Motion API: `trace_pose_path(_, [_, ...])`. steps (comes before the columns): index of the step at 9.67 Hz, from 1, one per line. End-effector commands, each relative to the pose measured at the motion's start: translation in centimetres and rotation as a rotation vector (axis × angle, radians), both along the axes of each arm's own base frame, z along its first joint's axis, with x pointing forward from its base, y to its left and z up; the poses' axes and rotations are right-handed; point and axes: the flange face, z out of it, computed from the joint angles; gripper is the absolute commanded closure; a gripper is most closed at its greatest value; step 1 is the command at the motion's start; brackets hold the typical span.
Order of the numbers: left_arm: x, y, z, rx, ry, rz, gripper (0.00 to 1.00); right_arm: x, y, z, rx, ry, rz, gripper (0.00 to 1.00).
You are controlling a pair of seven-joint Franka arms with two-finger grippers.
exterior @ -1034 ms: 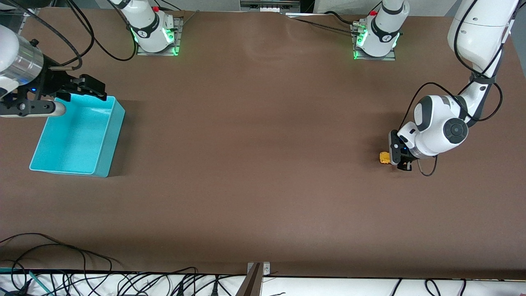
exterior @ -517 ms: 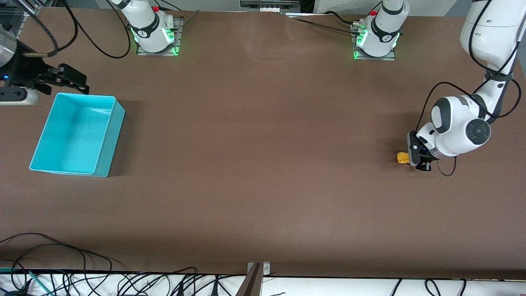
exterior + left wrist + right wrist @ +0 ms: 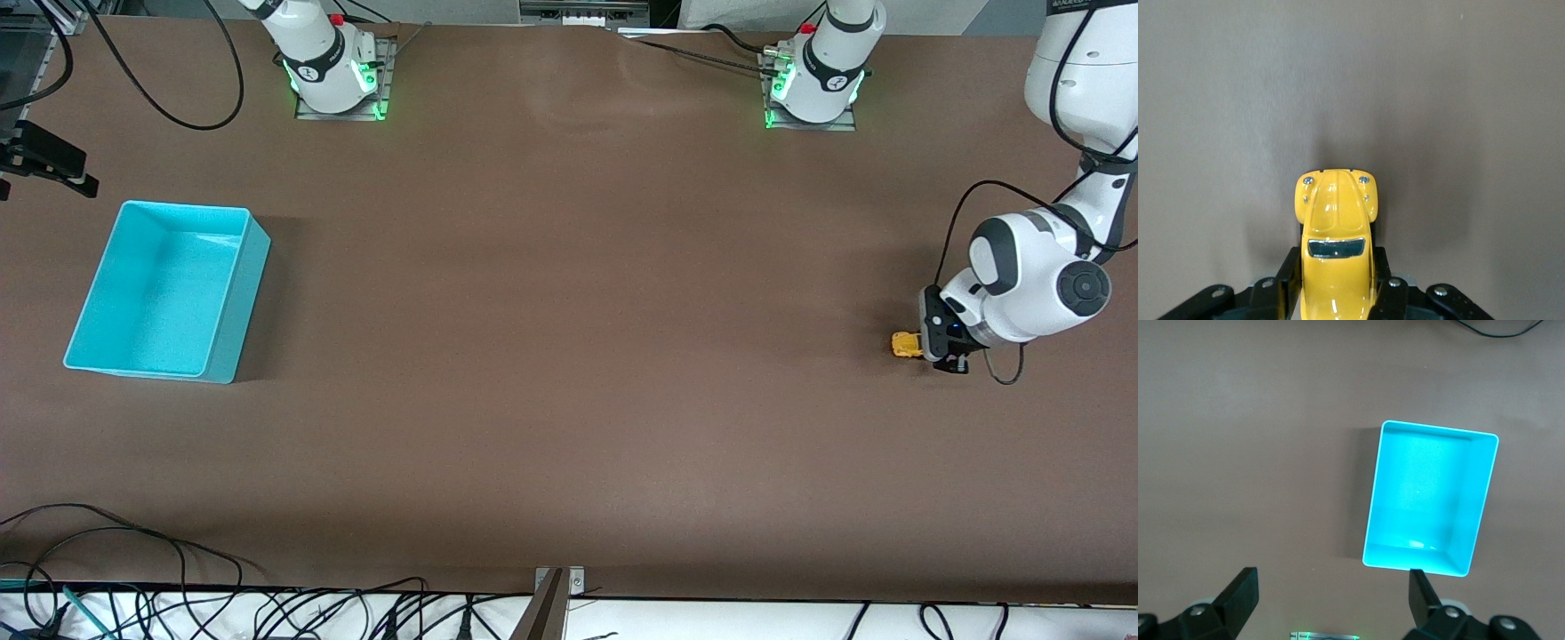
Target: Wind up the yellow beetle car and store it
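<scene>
The yellow beetle car (image 3: pixel 906 344) sits low on the brown table near the left arm's end. My left gripper (image 3: pixel 929 347) is shut on its rear half; in the left wrist view the black fingers (image 3: pixel 1286 283) press both sides of the car (image 3: pixel 1336 227), whose nose points away from the wrist. The turquoise bin (image 3: pixel 165 291) stands empty at the right arm's end, and also shows in the right wrist view (image 3: pixel 1428 497). My right gripper (image 3: pixel 49 164) is open and empty, up in the air at the table's edge beside the bin, its fingertips (image 3: pixel 1241 588) wide apart.
The two arm bases (image 3: pixel 333 67) (image 3: pixel 813 76) with green lights stand along the table's edge farthest from the front camera. Cables (image 3: pixel 133 569) lie along the edge nearest that camera. The left arm's white elbow (image 3: pixel 1040 284) hangs over the table by the car.
My left gripper has dragged the car along the table toward the left arm's end. My right gripper has drawn away from over the bin toward the table's edge.
</scene>
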Motion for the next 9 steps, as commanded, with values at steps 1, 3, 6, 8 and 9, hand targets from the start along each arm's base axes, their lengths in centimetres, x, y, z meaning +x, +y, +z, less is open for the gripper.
trace_pose_path(1, [-0.6, 1.7, -3.5, -0.009, 0.046, -0.009, 0.87, 0.9, -0.6, -0.5, -0.012, -0.008, 0.005, 0.0])
trace_pose_path(3, [-0.2, 3.2, -2.8, -0.005, 0.028, -0.031, 0.87, 1.6, -1.2, -2.0, 0.001, 0.014, -0.016, 0.0])
trace_pose_path(6, [-1.6, 6.4, -3.3, -0.011, 0.042, 0.003, 0.87, 4.0, -0.5, -5.3, 0.069, -0.045, -0.014, 0.0])
trace_pose_path(8, [-2.2, 8.4, -3.1, -0.015, 0.049, 0.034, 0.86, 4.1, 0.0, -6.3, 0.063, -0.036, -0.006, 0.0])
trace_pose_path(9, [-2.6, 9.5, -3.0, -0.018, 0.055, 0.032, 0.86, 4.1, 0.4, -6.9, 0.06, -0.025, 0.002, 0.0])
